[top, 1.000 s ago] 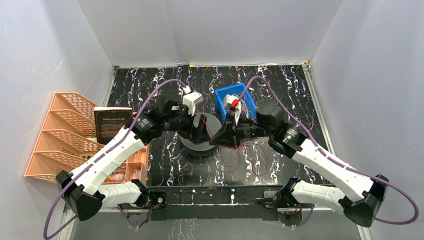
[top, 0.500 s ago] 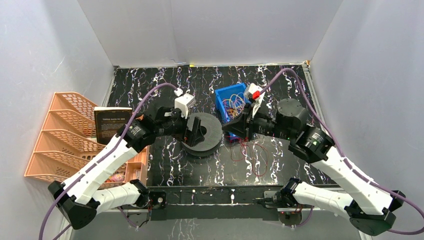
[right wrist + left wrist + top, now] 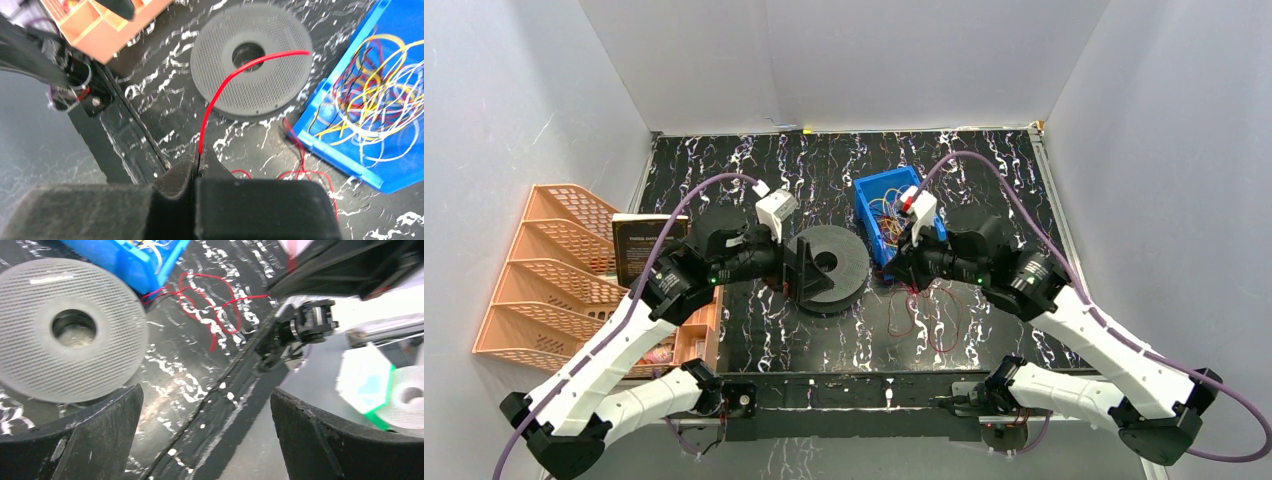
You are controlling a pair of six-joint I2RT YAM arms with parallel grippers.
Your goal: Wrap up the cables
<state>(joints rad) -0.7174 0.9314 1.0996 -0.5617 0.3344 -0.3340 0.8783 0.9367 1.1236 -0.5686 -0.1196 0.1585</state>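
My right gripper is shut on a thin red cable. The strand arcs up from the jaws and over the grey spool disc. In the top view the right gripper sits just right of the spool. More of the red cable lies in loose loops on the table, also shown in the left wrist view. A tangle of yellow, red and white cables fills the blue bin. My left gripper is open and empty at the spool's left edge.
An orange tiered rack stands at the left with a dark book against it. A small orange tray is beside my left arm. The black front rail runs along the near edge.
My left gripper has drawn back a little at the spool's left edge. My right gripper pulled away from the spool toward the bin, still shut on the red cable, then came down beside the spool's right edge.
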